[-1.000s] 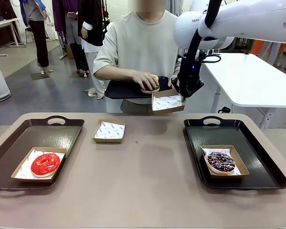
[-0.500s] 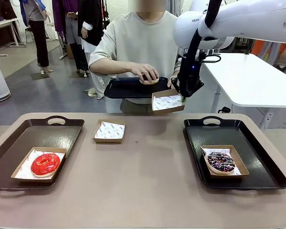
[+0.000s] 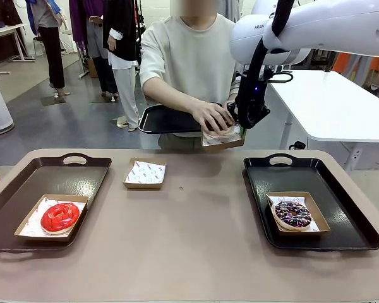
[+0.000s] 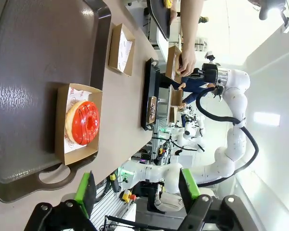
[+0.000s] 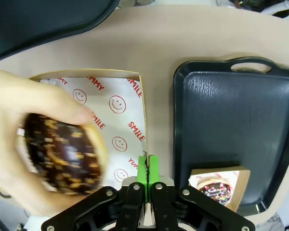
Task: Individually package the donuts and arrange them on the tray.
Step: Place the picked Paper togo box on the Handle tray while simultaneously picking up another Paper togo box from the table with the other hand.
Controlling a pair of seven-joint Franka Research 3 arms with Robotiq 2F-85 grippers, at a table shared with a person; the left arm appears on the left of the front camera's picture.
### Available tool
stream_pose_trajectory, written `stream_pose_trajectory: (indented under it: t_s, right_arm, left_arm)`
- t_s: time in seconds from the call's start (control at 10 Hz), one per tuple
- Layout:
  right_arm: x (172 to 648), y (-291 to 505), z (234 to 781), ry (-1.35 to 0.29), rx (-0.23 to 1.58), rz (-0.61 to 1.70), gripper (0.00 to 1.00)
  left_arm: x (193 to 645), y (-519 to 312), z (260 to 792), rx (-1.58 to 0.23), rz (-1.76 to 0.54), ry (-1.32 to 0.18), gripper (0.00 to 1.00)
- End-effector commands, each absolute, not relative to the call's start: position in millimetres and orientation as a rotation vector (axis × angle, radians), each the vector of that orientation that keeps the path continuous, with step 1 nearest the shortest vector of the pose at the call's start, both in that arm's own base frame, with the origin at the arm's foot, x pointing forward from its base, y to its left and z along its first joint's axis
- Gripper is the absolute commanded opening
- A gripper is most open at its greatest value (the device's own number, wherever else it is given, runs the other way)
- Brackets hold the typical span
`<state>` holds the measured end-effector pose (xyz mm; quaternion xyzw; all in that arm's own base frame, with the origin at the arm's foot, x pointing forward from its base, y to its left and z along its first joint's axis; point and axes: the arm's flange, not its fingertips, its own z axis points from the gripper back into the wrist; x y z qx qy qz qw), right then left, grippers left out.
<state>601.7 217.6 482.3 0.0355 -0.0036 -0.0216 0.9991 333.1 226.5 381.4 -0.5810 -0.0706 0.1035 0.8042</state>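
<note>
On your far left, the left tray (image 3: pixel 19 189) lies along the left edge of the table (image 3: pixel 196 240), its front rim close to the near edge. The red donut (image 3: pixel 60 216) sits in the left box (image 3: pixel 28 228) at the tray's front, so the tray's back half is bare. The left gripper (image 4: pixel 137 190) hangs off one handle end of that tray, green pads wide apart with nothing between them.

Moving in, the empty box (image 3: pixel 145 173) rests on the table just right of the tray's far corner. From there to the near edge the table is open.

Beyond the far edge, the person holds a black tray (image 3: pixel 167 118) in the air. Their hand (image 3: pixel 213 117) carries the chocolate donut (image 5: pixel 62 154) over the held box (image 5: pixel 120 120); you cannot tell whether it touches the paper. The right gripper (image 5: pixel 148 171) has its pads pressed together on that box's right wall, keeping it aloft over the far edge.

On your right, the right tray (image 3: pixel 347 214) carries the sprinkled donut (image 3: pixel 293 214) in the right box (image 3: pixel 321 218) toward its front. The back half is bare.
</note>
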Motion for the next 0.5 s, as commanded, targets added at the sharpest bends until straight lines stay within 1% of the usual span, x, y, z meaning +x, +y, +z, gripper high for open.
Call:
stream_pose_trajectory:
  t_s: [0.0, 0.4]
  right_arm:
    - [600.4, 214.7, 483.5, -0.013, 0.080, -0.044, 0.00]
    - [600.4, 214.7, 483.5, -0.013, 0.080, -0.044, 0.00]
  left_arm:
    - [330.6, 228.0, 381.0, -1.249, 0.221, -0.151, 0.90]
    - [330.6, 228.0, 381.0, -1.249, 0.221, -0.151, 0.90]
